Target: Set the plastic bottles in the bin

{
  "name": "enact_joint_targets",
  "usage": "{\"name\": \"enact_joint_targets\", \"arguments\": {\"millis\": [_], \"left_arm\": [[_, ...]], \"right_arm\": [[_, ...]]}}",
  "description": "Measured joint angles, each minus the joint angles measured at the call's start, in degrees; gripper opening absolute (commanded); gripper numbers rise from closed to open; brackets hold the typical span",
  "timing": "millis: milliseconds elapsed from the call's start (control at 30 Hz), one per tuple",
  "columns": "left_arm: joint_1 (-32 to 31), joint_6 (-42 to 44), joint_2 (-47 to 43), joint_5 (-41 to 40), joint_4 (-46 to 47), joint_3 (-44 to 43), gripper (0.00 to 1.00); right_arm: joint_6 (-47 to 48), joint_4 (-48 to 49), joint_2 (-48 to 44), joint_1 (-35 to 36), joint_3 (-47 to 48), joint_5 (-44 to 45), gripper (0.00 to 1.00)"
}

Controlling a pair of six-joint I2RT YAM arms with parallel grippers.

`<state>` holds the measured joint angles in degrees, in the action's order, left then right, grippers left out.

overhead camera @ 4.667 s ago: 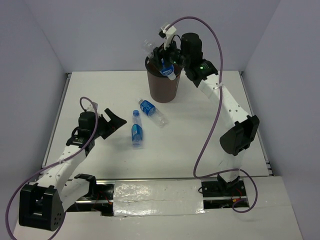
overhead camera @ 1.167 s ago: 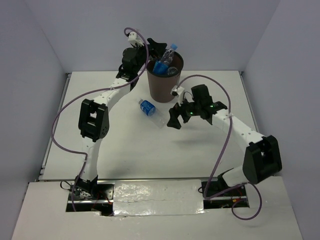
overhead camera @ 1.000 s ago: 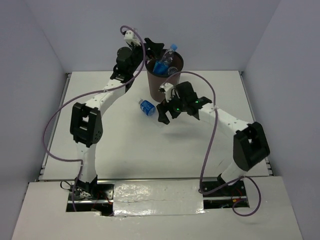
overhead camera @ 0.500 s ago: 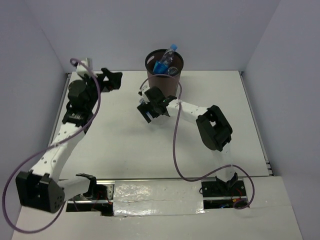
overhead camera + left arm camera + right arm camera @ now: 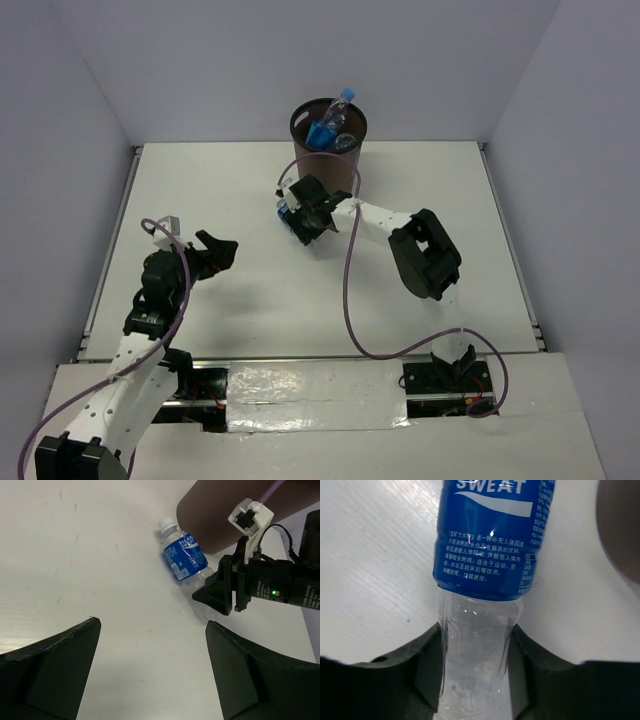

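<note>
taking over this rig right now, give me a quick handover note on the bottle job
Left gripper: open and empty, hanging above the table on the left side.
Right gripper: shut on the clear bottom end of the last bottle, which lies on its side on the table beside the bin.
Done: two bottles are in the bin, one poking above the rim.
Left to do: lift the last bottle, carry it over the bin and drop it in.

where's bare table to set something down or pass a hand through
Free: table right of the right arm; far-left corner beside the bin; the middle between left gripper and right arm. Crowded: just in front of the bin, where the right gripper clamps a bottle.
</note>
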<state>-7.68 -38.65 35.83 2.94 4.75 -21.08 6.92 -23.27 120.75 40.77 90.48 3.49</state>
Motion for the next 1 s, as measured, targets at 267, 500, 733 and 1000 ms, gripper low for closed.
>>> {"name": "enact_joint_targets", "arguments": {"millis": [267, 500, 733, 1000], "left_arm": [[0.00, -4.92, 1.03, -0.04, 1.36, 4.39, 0.99], [0.04, -7.98, 4.22, 1.84, 3.41, 6.71, 0.99], [0.07, -8.48, 3.74, 2.40, 4.11, 6.86, 0.99], [0.07, -9.73, 2.23, 2.86, 4.24, 7.39, 0.99]], "right_arm": [[4.37, -8.17, -5.07, -0.04, 0.46, -10.23, 0.27], [11.13, -14.51, -12.61, -0.24, 4.94, -21.99, 0.27], [15.50, -15.58, -16.94, -0.87, 12.83, -25.18, 0.21], [16.79, -12.48, -16.92, -6.16, 18.27, -20.57, 0.30]]}}
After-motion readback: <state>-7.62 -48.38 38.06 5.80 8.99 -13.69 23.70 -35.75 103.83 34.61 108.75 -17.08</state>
